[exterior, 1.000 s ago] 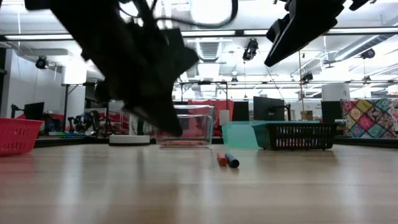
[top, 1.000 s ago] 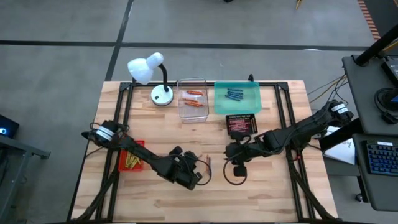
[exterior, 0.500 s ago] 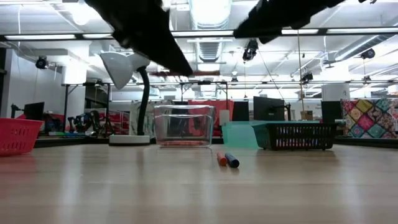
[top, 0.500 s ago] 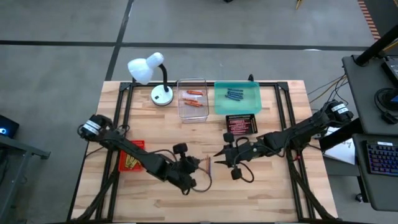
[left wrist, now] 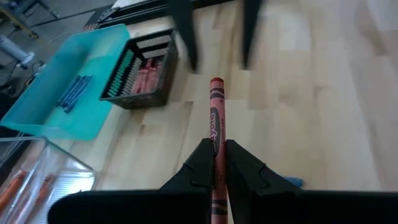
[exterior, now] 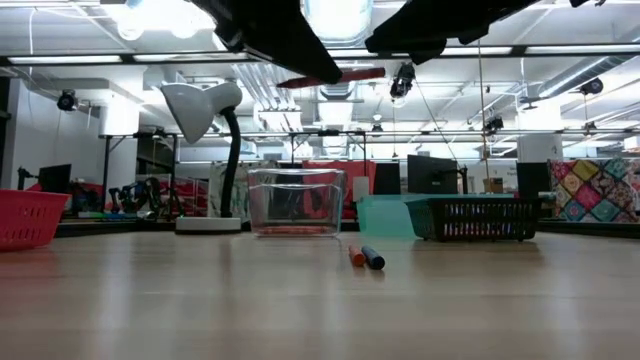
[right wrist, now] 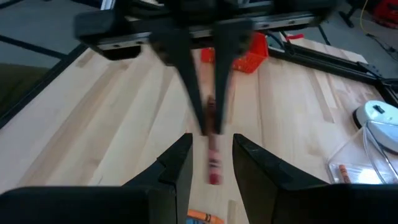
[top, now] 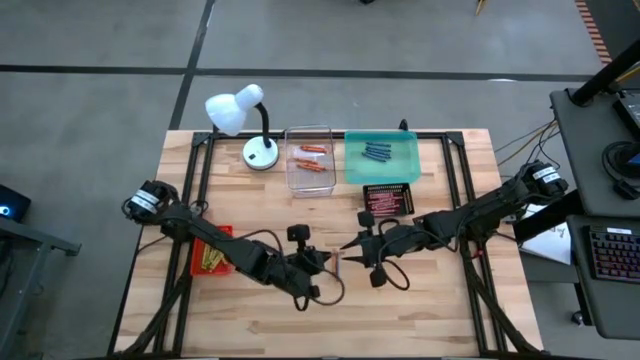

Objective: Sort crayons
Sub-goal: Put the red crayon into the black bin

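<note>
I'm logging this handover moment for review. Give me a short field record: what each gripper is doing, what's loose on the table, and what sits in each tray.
left gripper: shut on red crayon, lifted off the table, pointing toward the right gripper
right gripper: open, facing the crayon tip, not yet on it
loose on table: orange crayon and blue crayon, side by side
teal tray: blue crayons
clear tray: orange crayons
black tray: red crayons
red tray: yellow crayons
</note>
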Controlling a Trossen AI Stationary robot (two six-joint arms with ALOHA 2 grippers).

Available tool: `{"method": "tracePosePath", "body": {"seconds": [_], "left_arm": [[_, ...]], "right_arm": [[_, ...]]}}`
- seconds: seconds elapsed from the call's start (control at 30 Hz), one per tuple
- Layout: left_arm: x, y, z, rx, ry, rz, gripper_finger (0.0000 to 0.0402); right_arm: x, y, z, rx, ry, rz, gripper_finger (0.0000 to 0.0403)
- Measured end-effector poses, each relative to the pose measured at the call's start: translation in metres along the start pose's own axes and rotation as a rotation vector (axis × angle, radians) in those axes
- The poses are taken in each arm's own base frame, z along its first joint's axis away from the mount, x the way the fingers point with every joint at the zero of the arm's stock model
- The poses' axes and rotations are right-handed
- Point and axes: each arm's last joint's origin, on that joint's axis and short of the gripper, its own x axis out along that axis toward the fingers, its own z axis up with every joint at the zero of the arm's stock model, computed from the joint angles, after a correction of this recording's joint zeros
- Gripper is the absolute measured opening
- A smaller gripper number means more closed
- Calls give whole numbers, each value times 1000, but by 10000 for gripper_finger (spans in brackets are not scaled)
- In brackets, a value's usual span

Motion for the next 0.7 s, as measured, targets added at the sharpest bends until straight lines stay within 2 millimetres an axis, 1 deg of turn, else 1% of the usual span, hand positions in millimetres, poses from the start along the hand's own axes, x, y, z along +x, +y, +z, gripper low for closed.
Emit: {"method": "tracePosePath", "body": {"seconds": [0.2,0.37,0.7], "left_arm": [[5,6,5,-40,-23,12,0],[5,6,5,-39,-27,11,0],[5,6,9,-62,-55,6,0]], "right_arm": [[0,0,-3,-6,32,-8,105],[0,-2,-7,-16,73,-82,105],[0,-2,-6,-26,73,-81,105]]}}
